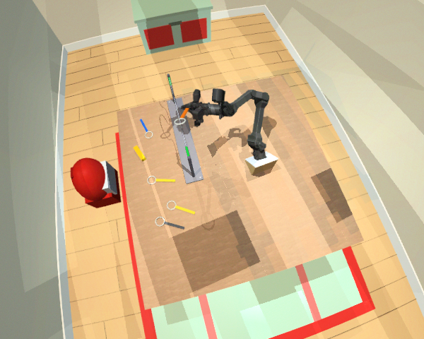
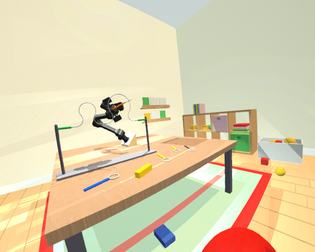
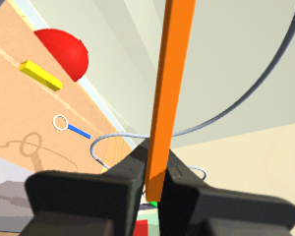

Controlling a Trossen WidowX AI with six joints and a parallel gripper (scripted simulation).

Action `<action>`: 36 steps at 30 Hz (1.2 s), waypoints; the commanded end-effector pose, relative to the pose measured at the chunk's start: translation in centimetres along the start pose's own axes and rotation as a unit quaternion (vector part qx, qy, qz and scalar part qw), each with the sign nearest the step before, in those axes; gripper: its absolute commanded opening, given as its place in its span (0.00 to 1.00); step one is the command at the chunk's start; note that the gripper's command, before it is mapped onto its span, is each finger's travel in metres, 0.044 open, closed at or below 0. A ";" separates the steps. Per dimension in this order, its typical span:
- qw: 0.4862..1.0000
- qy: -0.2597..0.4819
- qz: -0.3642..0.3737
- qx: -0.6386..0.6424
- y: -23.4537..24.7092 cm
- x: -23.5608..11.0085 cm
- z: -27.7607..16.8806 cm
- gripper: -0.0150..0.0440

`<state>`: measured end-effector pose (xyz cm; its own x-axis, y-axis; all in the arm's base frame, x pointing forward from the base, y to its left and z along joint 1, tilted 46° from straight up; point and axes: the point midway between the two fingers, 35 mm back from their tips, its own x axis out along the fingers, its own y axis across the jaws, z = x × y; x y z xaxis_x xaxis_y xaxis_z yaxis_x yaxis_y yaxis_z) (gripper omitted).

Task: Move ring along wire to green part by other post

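My gripper point(image 1: 185, 108) point(image 2: 112, 108) point(image 3: 156, 184) is shut on the orange handle point(image 1: 184, 113) point(image 2: 119, 105) point(image 3: 171, 88), high above the table. The ring point(image 1: 174, 123) point(image 2: 128, 100) is at the handle's far end, beyond the top of the wrist view. In the exterior view it is nearly edge-on at the upper right side of the taller wire loop. The grey wire point(image 1: 184, 136) point(image 2: 87, 102) point(image 3: 256, 88) appears to pass through it; the clearance cannot be told. One green part point(image 1: 186, 151) point(image 2: 142, 119) is by the near post in the top view, the other point(image 1: 169, 80) point(image 2: 64, 127) by the far post.
The posts point(image 2: 59, 151) point(image 2: 147, 134) stand on a grey base point(image 1: 193, 179) point(image 2: 108, 164). A blue-handled ring point(image 1: 143, 126) point(image 2: 96, 184), a yellow block point(image 1: 139, 153) point(image 2: 143, 170) and several other handled rings lie on the table. The smaller wire loop is beside the taller one.
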<state>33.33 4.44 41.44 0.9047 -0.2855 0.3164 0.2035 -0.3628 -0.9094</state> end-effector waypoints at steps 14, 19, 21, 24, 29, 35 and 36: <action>0.994 -0.013 -0.043 -0.100 -1.0 0.1 0.1 0.00; 0.990 -0.017 -0.055 -0.128 -1.2 0.1 0.2 0.00; 0.988 -0.018 -0.060 -0.139 -1.3 0.1 0.2 0.00; 0.985 -0.020 -0.067 -0.156 -1.5 0.1 0.2 0.00; 0.979 -0.024 -0.079 -0.184 -1.8 0.1 0.3 0.00; 0.971 -0.028 -0.093 -0.217 -2.1 0.1 0.4 0.00; 0.970 -0.028 -0.095 -0.223 -2.1 0.1 0.5 0.00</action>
<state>33.18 5.45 43.08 0.8906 -0.1480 0.4301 0.1969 -0.7269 -0.6580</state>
